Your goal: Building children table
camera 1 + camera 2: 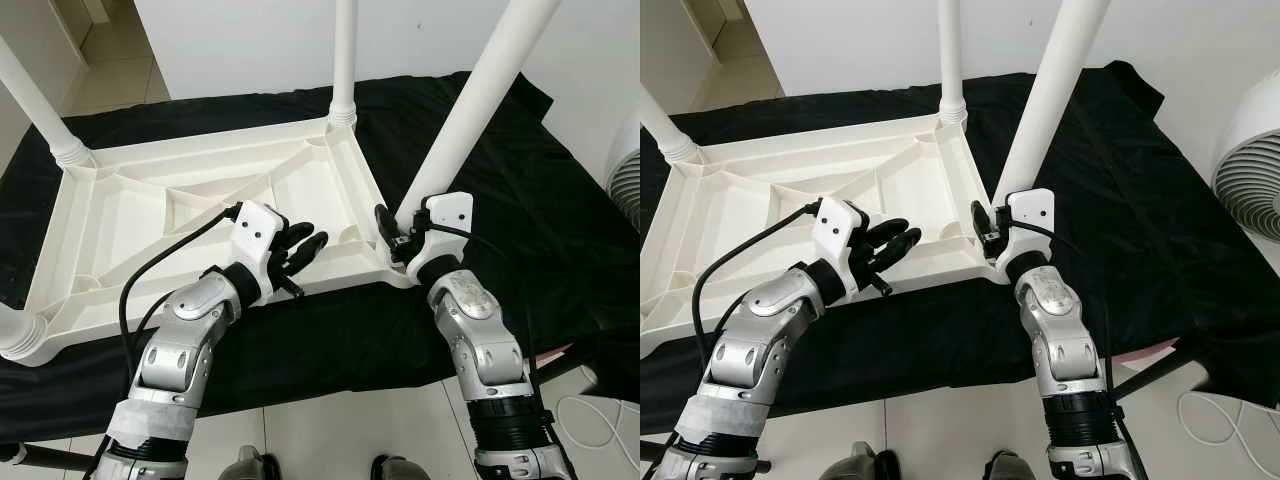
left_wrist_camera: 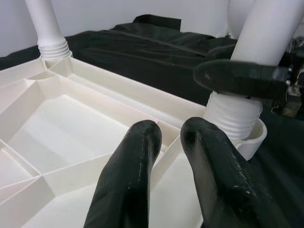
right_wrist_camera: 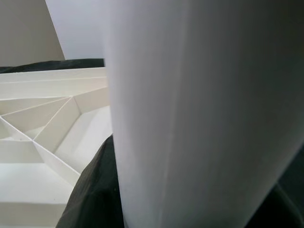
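A white plastic table top (image 1: 150, 215) lies upside down on a black cloth (image 1: 520, 200). White legs stand up from its corners. My right gripper (image 1: 398, 228) is shut on the near right leg (image 1: 470, 110), low down by its ribbed base (image 2: 235, 116); that leg (image 3: 180, 118) is tilted to the right. One black finger (image 2: 237, 78) wraps across the leg. My left gripper (image 1: 303, 240) hovers over the table top's near rim, just left of that corner. It is slightly open with nothing between its fingers (image 2: 133, 161).
Other legs rise at the far right (image 1: 345, 60), far left (image 1: 35, 100) and near left (image 1: 15, 335) corners. A white fan (image 1: 1250, 170) stands to the right. Tiled floor (image 1: 330, 430) lies below the cloth's front edge.
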{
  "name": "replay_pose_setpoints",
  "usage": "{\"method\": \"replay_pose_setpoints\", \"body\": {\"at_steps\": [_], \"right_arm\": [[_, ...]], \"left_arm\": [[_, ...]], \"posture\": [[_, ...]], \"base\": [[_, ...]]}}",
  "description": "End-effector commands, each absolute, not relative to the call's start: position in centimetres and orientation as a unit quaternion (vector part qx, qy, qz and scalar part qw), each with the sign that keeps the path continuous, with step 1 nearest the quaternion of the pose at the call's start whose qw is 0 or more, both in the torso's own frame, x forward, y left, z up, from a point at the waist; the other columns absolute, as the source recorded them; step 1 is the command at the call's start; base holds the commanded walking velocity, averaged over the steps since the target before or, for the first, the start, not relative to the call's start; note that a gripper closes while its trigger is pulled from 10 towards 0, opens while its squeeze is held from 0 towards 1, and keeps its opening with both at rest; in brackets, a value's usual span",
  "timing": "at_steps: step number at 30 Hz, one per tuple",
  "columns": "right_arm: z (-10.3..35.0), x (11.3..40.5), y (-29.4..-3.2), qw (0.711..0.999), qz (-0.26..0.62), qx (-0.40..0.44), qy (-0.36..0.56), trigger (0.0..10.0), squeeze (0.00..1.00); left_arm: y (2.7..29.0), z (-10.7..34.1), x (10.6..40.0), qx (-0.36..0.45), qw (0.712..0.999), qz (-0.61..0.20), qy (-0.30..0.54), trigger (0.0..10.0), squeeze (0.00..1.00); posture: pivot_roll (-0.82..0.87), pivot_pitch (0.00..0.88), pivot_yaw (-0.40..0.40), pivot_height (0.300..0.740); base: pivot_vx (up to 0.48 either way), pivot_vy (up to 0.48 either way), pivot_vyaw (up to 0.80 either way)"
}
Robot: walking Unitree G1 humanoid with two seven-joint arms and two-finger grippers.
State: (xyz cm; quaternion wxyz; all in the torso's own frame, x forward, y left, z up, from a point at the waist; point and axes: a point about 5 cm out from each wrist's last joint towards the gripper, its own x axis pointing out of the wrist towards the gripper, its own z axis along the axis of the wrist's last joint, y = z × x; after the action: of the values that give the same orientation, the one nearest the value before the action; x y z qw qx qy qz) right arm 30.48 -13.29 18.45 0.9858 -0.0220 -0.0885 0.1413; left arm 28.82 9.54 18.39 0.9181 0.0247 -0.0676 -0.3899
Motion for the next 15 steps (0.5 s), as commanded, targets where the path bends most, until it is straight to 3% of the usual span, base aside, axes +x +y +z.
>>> {"method": "replay_pose_setpoints", "body": {"at_steps": [1, 15], "right_arm": [[18.27, 30.24, -13.3, 0.986, 0.146, -0.018, -0.081, 10.0, 0.0], [17.82, 30.08, -13.99, 0.985, 0.155, -0.042, -0.068, 10.0, 0.0]], "left_arm": [[9.69, 18.11, 28.5, 0.02, 0.915, -0.4, -0.055, 10.0, 0.0], [9.7, 17.97, 28.55, 0.018, 0.912, -0.408, -0.047, 10.0, 0.0]], "posture": [[-0.1, 0.082, 0.054, 0.74], [-0.1, 0.077, 0.053, 0.74]], "base": [[0.0, 0.0, 0.0], [0.0, 0.0, 0.0]]}}
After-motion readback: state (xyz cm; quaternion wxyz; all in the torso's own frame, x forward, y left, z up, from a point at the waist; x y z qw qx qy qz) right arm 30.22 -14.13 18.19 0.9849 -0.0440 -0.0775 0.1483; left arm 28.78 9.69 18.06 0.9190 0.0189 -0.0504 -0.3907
